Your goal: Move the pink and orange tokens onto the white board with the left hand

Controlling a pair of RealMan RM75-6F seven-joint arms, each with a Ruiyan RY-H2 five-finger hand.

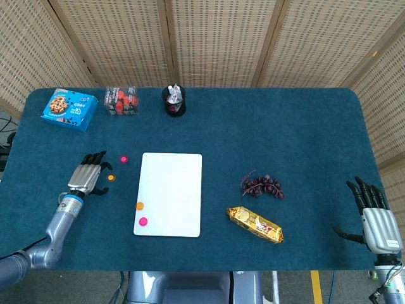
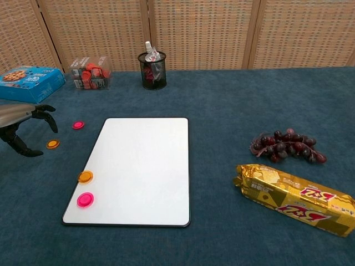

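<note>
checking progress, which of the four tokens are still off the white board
Two: the pink token and the orange token, both on the blue cloth left of the white board, near the left hand. The other pink and orange ones lie on its lower left corner.

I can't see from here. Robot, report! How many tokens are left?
Left hand open, empty, beside orange token. Right hand open, idle. Two tokens on board, pink token and orange on cloth. Nothing in the way.

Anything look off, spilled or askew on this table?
Nothing spilled or damaged. Two tokens sit on the white board; a pink token and an orange token lie off it beside the empty left hand.
</note>
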